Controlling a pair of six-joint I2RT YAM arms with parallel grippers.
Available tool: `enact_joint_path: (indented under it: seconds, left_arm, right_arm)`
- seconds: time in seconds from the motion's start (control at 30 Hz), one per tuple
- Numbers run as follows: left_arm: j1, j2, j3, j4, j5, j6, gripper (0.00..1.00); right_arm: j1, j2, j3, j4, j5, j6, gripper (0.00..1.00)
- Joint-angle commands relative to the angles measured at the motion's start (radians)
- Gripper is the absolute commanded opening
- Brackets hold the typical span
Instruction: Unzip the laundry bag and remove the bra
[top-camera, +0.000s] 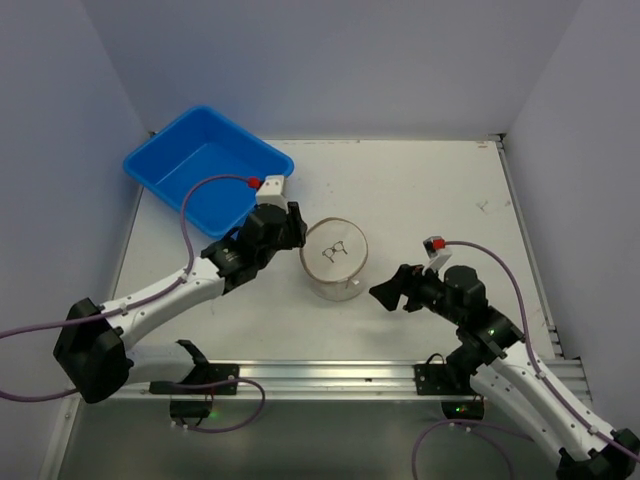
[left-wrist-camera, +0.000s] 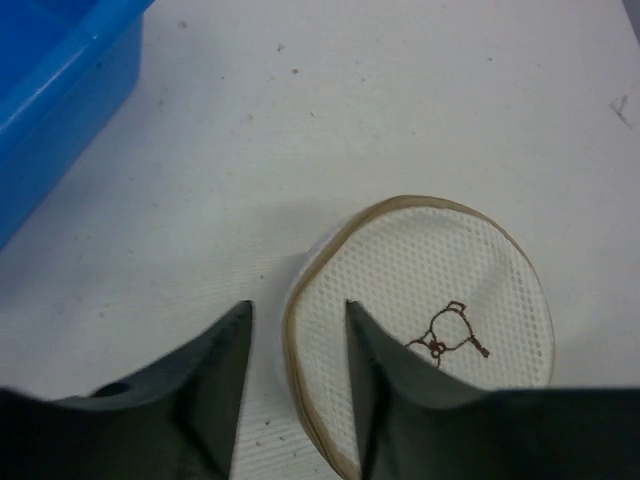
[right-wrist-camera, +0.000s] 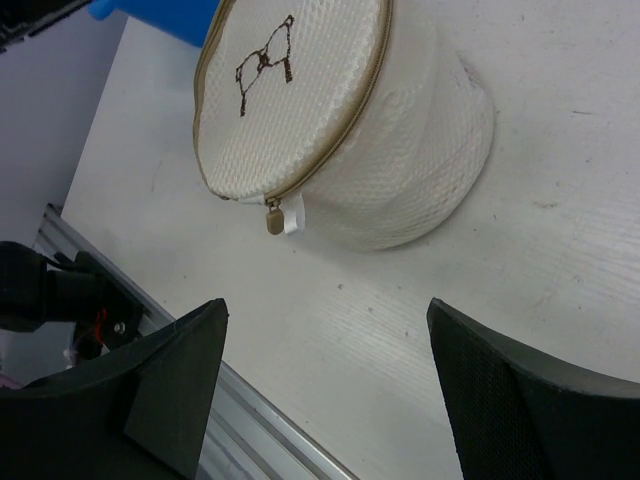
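The laundry bag (top-camera: 335, 258) is a small cream-white mesh drum with a tan zipper rim and a black bra outline on its top face. It stands mid-table. The bra is hidden inside it. My left gripper (top-camera: 297, 234) is open at the bag's left edge. In the left wrist view the gripper (left-wrist-camera: 298, 312) straddles the rim of the bag (left-wrist-camera: 440, 270). My right gripper (top-camera: 385, 292) is open and empty, just right of the bag. In the right wrist view the gripper (right-wrist-camera: 327, 310) faces the bag (right-wrist-camera: 330, 120) and its zipper pull (right-wrist-camera: 272, 218), which hangs at the near side with the zipper shut.
A blue tub (top-camera: 205, 170) stands at the back left, behind the left arm, and its corner shows in the left wrist view (left-wrist-camera: 50, 90). A metal rail (top-camera: 320, 375) runs along the table's near edge.
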Motion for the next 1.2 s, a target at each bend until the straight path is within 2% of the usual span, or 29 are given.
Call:
enact_joint_path:
  seconds: [0.0,0.07,0.1,0.13,0.23,0.33,0.47,0.57,0.77,0.87,0.97,1.1,1.17]
  left_arm:
    - [0.049,0.027,0.091,0.009,0.014,0.069,0.54]
    - [0.047,-0.001,0.093,-0.074,0.021,-0.023,0.79]
    - [0.047,-0.019,0.077,-0.099,0.022,-0.075,0.97]
    - [0.046,-0.06,0.059,-0.131,0.041,-0.123,1.0]
    - [0.037,-0.134,-0.056,-0.116,0.119,-0.268,1.0]
    - [-0.037,-0.162,-0.151,-0.061,0.126,-0.371,1.0]
    - [-0.136,-0.113,-0.217,0.017,0.121,-0.485,0.93]
    - [-0.152,-0.049,-0.231,0.059,0.126,-0.526,0.88]
    - [-0.15,-0.013,-0.245,0.146,0.029,-0.554,0.75]
    - [-0.149,-0.006,-0.237,0.177,-0.001,-0.549,0.66]
    - [-0.146,0.002,-0.234,0.212,-0.015,-0.542,0.52]
    - [-0.131,0.01,-0.236,0.242,-0.014,-0.543,0.52]
    - [-0.124,0.011,-0.239,0.254,-0.012,-0.545,0.59]
  right_arm:
    - [0.008,0.011,0.004,0.055,-0.043,-0.017,0.82]
    - [0.009,0.006,0.013,0.04,-0.032,-0.026,0.83]
    - [0.009,0.006,0.019,0.038,-0.023,-0.035,0.83]
    - [0.008,0.005,0.022,0.035,-0.018,-0.038,0.83]
    - [0.009,0.015,0.025,0.038,-0.017,-0.046,0.83]
    - [0.009,0.035,0.027,0.055,-0.018,-0.051,0.83]
    - [0.011,0.07,0.036,0.056,0.0,-0.068,0.83]
    - [0.012,0.075,0.034,0.069,0.0,-0.077,0.83]
    - [0.018,0.098,0.03,0.089,-0.005,-0.08,0.82]
    - [0.026,0.116,0.033,0.098,0.008,-0.084,0.81]
    - [0.041,0.135,0.053,0.109,0.024,-0.083,0.79]
    - [0.09,0.184,0.071,0.133,0.066,-0.08,0.79]
    - [0.112,0.202,0.082,0.148,0.077,-0.074,0.78]
